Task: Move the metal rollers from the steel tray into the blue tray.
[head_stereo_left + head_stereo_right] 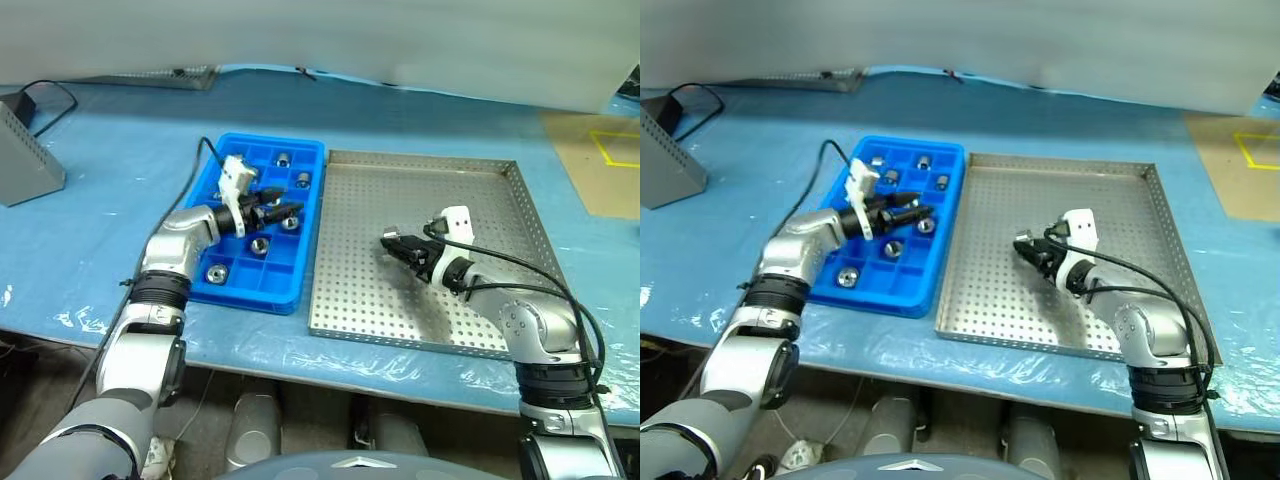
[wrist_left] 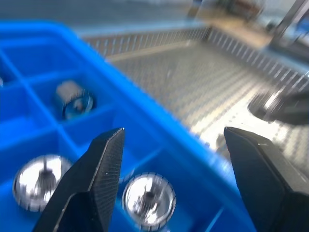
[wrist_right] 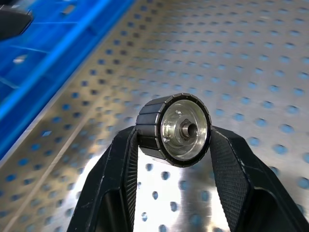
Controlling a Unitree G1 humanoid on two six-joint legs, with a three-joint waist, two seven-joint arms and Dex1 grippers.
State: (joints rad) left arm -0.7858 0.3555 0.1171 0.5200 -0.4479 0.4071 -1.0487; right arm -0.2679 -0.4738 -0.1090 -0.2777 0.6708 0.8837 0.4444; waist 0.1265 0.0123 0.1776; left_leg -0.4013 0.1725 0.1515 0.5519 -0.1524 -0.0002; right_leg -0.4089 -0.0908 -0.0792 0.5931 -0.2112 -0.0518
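Observation:
The blue tray lies left of the steel tray on the blue table. Several metal rollers sit in its compartments, and the left wrist view shows three of them. My left gripper hovers over the blue tray's middle, pointing toward the steel tray. Its jaws are open with nothing between them. My right gripper is over the middle of the steel tray, just above its perforated floor. It is shut on one roller, whose hollow end faces the wrist camera.
A grey box and a black cable are at the table's far left. A brown board with yellow tape lies right of the steel tray. The table's front edge runs close below both trays.

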